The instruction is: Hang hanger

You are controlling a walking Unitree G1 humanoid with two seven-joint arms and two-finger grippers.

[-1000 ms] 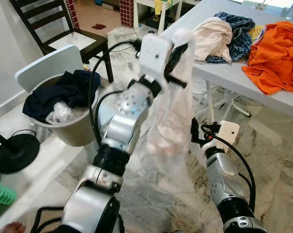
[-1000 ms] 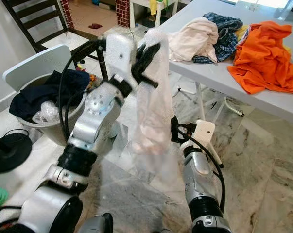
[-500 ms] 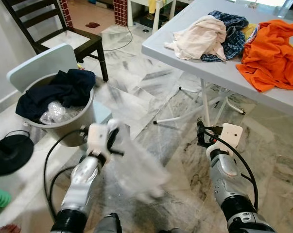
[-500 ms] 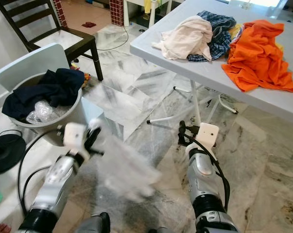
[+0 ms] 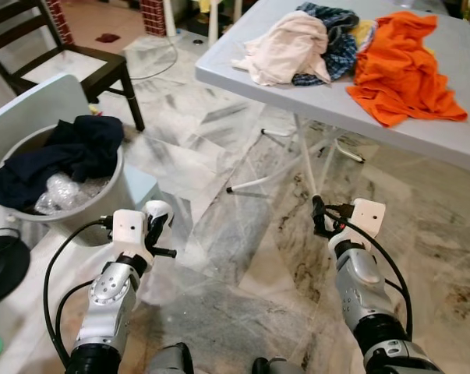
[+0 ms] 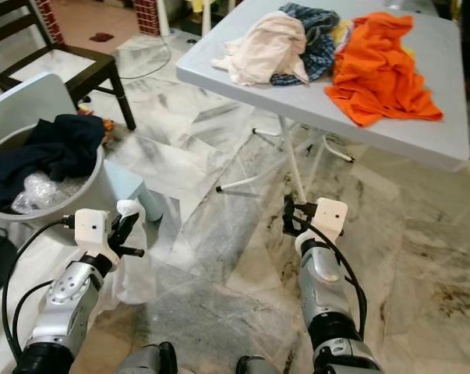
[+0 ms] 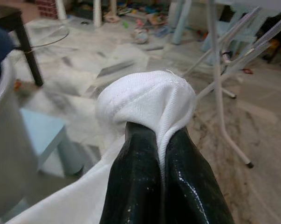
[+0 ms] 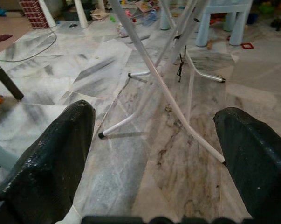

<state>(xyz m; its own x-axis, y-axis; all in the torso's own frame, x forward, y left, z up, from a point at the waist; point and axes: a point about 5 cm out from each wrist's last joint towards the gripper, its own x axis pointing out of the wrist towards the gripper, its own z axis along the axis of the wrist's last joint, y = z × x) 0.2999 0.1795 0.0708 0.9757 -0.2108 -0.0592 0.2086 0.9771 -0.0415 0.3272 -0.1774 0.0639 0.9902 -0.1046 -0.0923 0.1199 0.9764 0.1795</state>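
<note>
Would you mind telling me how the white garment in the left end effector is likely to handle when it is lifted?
Probably floppy: the white garment droops from the left end effector toward the floor. Likely light, since a pinch on one bunched fold holds it. It may slip, as only that small fold sits between the fingers.

My head stereo pair looks fwd and down from above both arms; both eyes share the marble floor (image 5: 242, 226), grey tabletop (image 5: 297, 86) and bucket (image 6: 63, 206). Left wrist cam sits v. close behind its end effector (image 7: 161, 154), facing the tabletop's legs (image 7: 219, 93). Right wrist cam looks low along the floor at those same legs.
</note>
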